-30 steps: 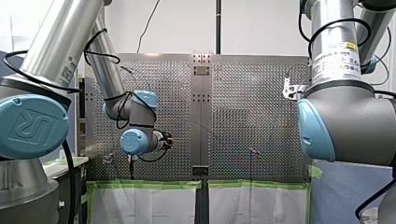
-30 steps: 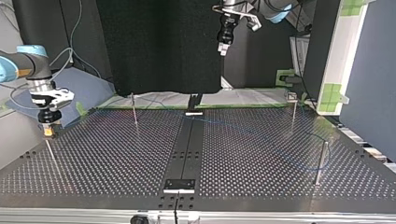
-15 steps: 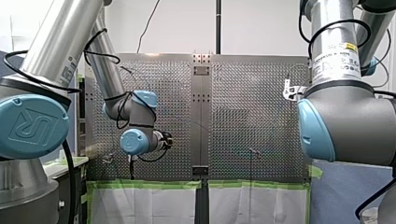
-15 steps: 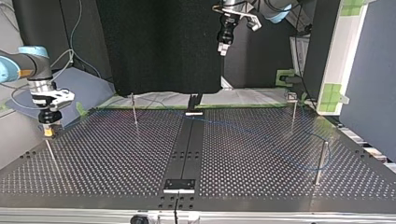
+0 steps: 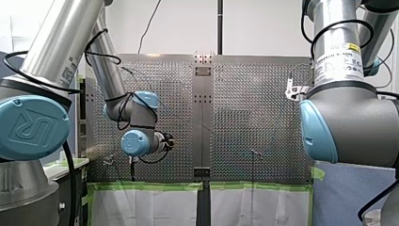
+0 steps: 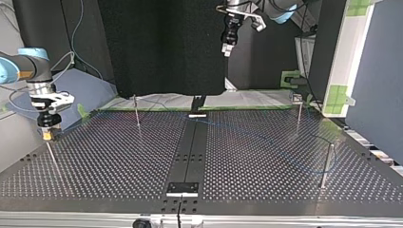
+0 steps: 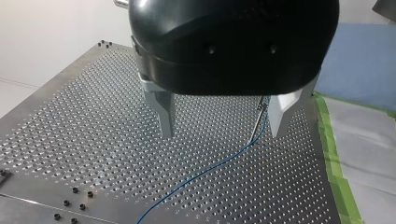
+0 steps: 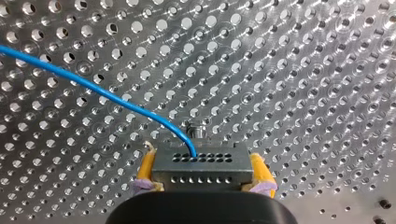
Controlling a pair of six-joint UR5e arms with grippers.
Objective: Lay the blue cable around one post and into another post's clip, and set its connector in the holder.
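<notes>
Grip is firm: my right jaws' yellow pads (image 8: pixel 146 168) clamp the connector (image 8: pixel 201 170), blue cable (image 8: pixel 107 95) curving away over the counter (image 8: pixel 303 70). In the top view they have stayed at its left, just above a thin post (image 6: pixel 51 156), so seating looks unfinished. My left jaws hang wide, empty, high above the cable.

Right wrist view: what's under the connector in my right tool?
Visible: perforated table all around, and a small metal stub peeking out just beyond the connector, where the blue cable enters. What lies directly beneath is covered by the connector and the right tool.
</notes>
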